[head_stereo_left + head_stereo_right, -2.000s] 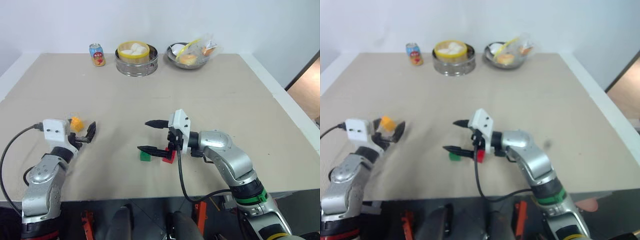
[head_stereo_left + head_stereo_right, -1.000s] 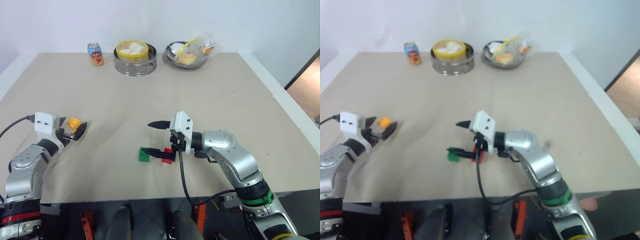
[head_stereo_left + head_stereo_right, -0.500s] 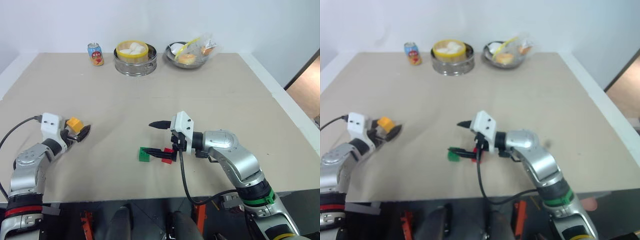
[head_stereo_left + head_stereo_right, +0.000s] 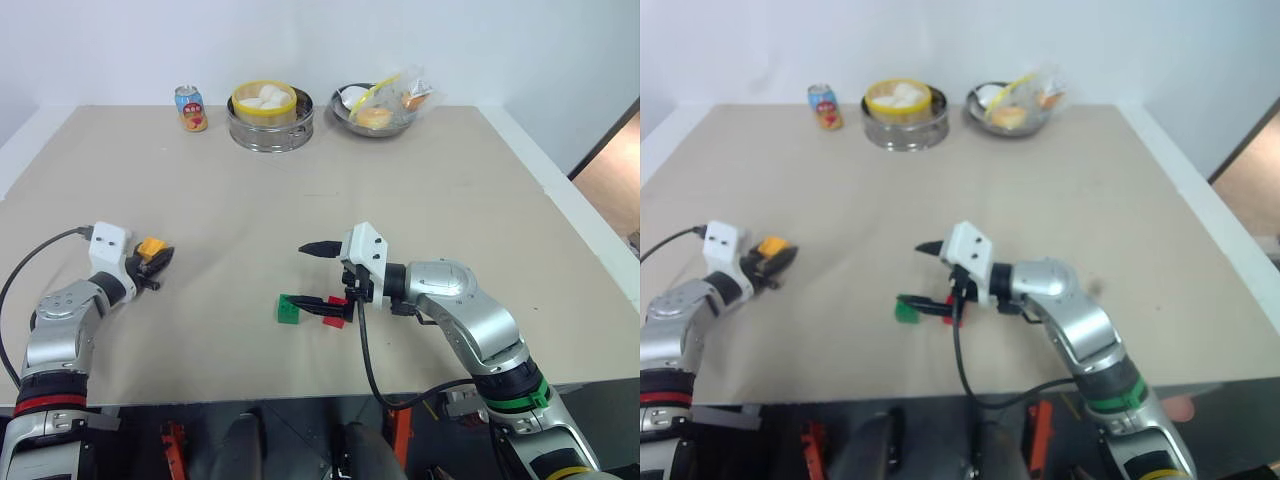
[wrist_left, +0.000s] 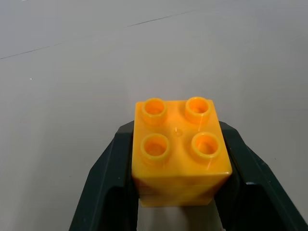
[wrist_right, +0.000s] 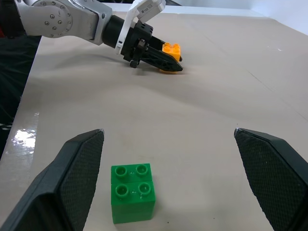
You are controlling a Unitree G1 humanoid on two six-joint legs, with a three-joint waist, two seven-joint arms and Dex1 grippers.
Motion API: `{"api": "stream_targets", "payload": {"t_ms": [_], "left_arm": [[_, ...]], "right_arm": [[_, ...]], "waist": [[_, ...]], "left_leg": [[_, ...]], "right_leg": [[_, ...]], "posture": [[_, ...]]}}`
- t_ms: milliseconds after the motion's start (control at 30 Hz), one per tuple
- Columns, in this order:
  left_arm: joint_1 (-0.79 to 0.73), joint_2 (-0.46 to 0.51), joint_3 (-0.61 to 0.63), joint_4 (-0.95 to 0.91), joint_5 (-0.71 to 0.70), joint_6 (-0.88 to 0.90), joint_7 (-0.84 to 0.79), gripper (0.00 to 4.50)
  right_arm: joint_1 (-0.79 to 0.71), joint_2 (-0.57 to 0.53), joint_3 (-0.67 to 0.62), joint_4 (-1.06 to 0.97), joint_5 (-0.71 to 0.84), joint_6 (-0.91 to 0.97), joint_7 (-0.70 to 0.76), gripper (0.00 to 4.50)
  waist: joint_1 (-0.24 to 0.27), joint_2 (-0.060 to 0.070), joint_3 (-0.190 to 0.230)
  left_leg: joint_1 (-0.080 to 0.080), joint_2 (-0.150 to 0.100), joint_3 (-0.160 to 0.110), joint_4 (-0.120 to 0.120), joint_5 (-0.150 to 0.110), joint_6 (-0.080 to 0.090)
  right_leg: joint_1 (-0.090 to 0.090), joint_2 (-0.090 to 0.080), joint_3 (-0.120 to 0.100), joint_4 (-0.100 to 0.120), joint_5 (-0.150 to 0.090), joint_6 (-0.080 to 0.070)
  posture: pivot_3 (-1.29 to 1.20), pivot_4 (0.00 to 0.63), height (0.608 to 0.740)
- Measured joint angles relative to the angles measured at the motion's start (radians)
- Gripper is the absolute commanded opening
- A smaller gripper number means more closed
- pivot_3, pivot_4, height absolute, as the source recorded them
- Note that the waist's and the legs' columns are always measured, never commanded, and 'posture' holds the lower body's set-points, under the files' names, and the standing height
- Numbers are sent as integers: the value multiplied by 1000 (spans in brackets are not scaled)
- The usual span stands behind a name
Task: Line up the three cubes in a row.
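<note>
The broad beige surface (image 4: 420,190) carries everything here, and at its far edge, well apart from the work, stand a round metal steamer with a yellow rim (image 4: 271,117), a metal bowl holding wrapped food (image 4: 382,107) and a small drinks can (image 4: 192,108). Taking the green studded plastic block (image 4: 289,309) as the mark, it lies near the front edge of the surface, with the red studded plastic block (image 4: 337,311) just beside it on the robot's right; whether the two touch I cannot tell. The right gripper (image 4: 314,274) hangs over that pair with its jaws spread wide, one finger above and one low beside the green block, holding nothing. Well off to the left of the green block, and a little farther back, the left gripper (image 4: 153,264) has its jaws drawn in on the orange-yellow studded plastic block (image 5: 179,150), which sits squarely between the two black fingers (image 5: 108,185), studs up, pressed on both flanks. To my eye the step in hand is the fetching of this last stray block: the grip looks made, the carry not yet begun. The next move would seem to call for lifting it just clear, bringing it across toward the green block, and setting it down on the green block's left side in line with the other two.
</note>
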Motion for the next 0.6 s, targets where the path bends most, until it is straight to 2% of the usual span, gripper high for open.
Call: {"api": "stream_targets", "payload": {"t_ms": [200,267,333,467,600], "left_arm": [[14,9,-12,-25,0,7,-17,1375],[60,24,-51,-113,-4,-4,-95,1375],[133,45,-172,-298,-42,-45,-300,1375],[142,80,-258,-359,-62,-57,-458,1375],[116,81,-303,-325,-61,-83,-547,1375]], "right_arm": [[0,-3,0,0,-1,0,0,4500],[0,-7,-1,0,0,1,2,4500],[1,-19,-1,-4,10,16,13,4500],[6,-42,-1,-34,29,41,30,4500],[9,-43,-1,-50,38,56,27,4500]], "waist": [[0,0,0],[0,0,0],[0,0,0],[0,0,0],[0,0,0]], "left_leg": [[0,0,0,0,0,0],[0,0,1,0,0,0],[0,2,5,0,-1,-1],[0,4,6,-1,-1,-1],[0,5,6,-1,-1,-1]], "right_leg": [[0,0,0,0,0,0],[0,-1,0,0,0,0],[-1,-1,1,0,0,-1],[-2,0,1,0,1,-2],[-2,1,0,0,2,-4]], "posture": [[0,150,740],[0,150,740],[0,150,740],[0,150,740],[0,150,740]]}}
